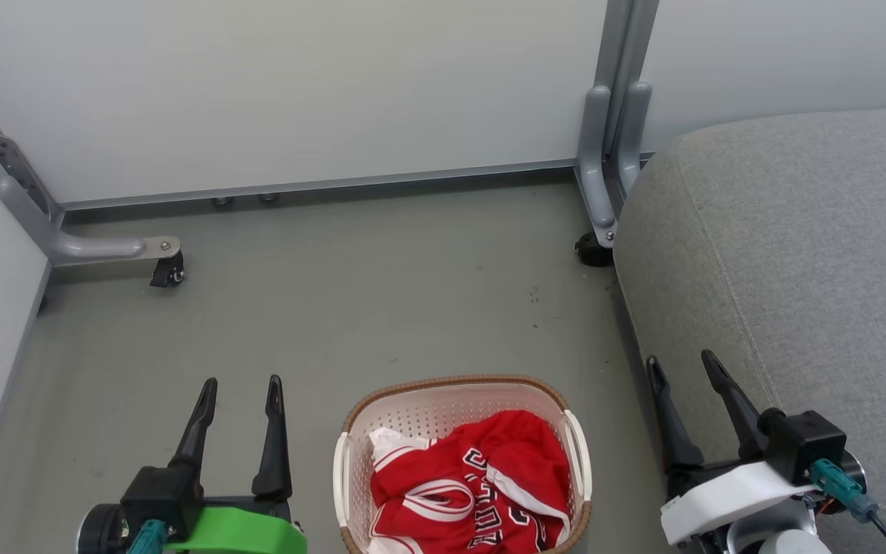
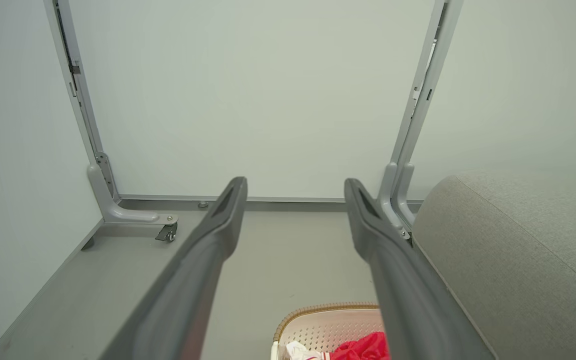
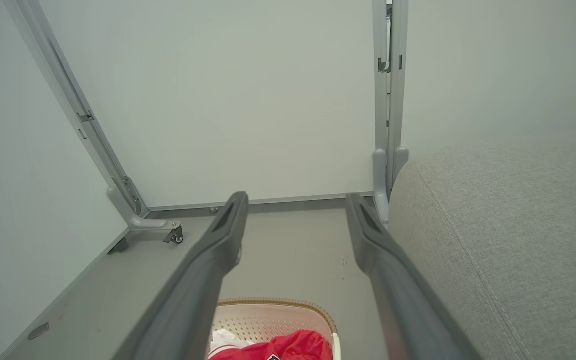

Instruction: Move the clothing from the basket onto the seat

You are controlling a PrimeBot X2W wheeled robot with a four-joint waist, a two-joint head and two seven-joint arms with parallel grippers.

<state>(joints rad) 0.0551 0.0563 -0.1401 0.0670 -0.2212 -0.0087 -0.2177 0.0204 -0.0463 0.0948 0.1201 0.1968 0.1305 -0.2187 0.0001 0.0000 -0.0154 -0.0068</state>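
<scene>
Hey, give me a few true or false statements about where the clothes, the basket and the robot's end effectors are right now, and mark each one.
1. The clothing lies in the basket. True.
2. The basket sits on the seat. False: it stands on the floor beside the seat.
3. The left end effector and right end effector are open, holding nothing. True.
4. The clothing is blue. False: it is red with white trim.

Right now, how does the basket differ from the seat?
The basket is small, cream perforated plastic; the seat is large, grey fabric. The basket holds the clothing; the seat's visible part carries none. The basket stands on the floor; the seat rises beside it. Both have rounded corners.
</scene>
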